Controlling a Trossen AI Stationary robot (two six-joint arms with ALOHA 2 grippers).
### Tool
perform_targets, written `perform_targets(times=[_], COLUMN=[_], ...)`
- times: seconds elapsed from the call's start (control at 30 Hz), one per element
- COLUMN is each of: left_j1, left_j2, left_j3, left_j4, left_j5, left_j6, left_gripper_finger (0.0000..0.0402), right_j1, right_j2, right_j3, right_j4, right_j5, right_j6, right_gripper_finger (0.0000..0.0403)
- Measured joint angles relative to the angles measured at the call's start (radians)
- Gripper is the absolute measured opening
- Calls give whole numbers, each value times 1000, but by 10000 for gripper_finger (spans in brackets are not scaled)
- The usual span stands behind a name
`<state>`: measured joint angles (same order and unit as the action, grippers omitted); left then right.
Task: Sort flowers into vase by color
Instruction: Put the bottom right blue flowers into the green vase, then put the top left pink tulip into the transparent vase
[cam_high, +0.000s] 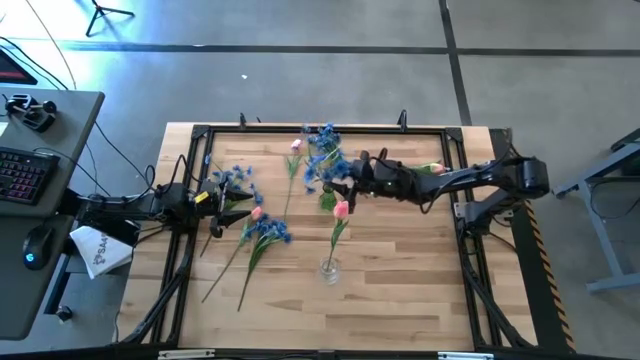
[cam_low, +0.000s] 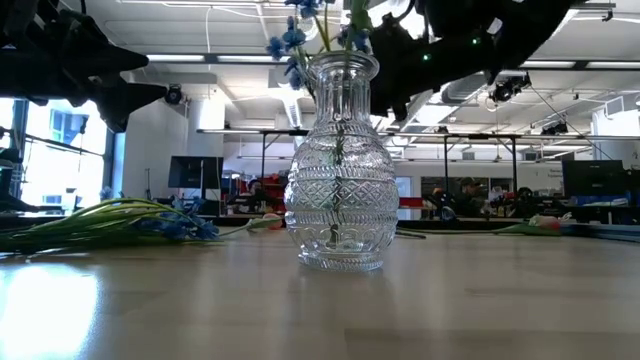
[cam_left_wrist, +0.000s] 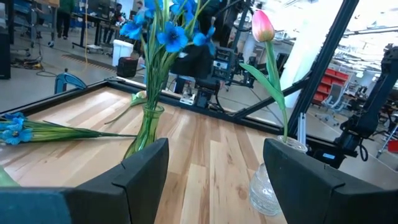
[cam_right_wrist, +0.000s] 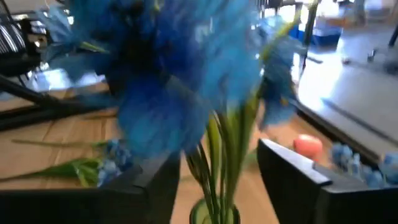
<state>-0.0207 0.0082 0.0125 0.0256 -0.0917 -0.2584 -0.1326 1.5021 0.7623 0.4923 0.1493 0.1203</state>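
A clear cut-glass vase (cam_high: 328, 268) (cam_low: 335, 160) stands near the table's middle with one pink tulip (cam_high: 341, 210) (cam_left_wrist: 262, 25) in it. Farther back, a greenish glass vase (cam_left_wrist: 148, 127) holds blue sprays (cam_high: 323, 165) (cam_left_wrist: 163, 31). My right gripper (cam_high: 353, 183) (cam_right_wrist: 217, 186) is open, one finger on each side of the stems (cam_right_wrist: 224, 155) just above that vase's mouth. My left gripper (cam_high: 225, 205) (cam_left_wrist: 214, 180) is open, well above the table's left part and holding nothing. More blue sprays (cam_high: 265, 232) and a tulip (cam_high: 256, 213) lie flat beside it.
Loose flowers lie on the wooden table (cam_high: 400, 290): a blue spray (cam_high: 235, 178) at the left, a tulip (cam_high: 295, 146) and blue blossoms (cam_high: 322, 133) near the far edge, and a tulip (cam_high: 432, 168) by the right arm. A black frame (cam_high: 300, 128) rims the table.
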Motion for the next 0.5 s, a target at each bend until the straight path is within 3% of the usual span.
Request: perform_targets(times=[0.2,0.5], left_j1=[0,0], left_j2=[0,0], left_j3=[0,0], left_j4=[0,-2], left_j5=[-3,-3], left_j6=[0,0], left_gripper_finger=[250,250], right_j1=[2,2], right_j2=[-75,-136], right_j3=[114,344], right_j4=[-361,-946], right_j5=[-7,-42], right_j6=[43,148], right_gripper_finger=[258,259])
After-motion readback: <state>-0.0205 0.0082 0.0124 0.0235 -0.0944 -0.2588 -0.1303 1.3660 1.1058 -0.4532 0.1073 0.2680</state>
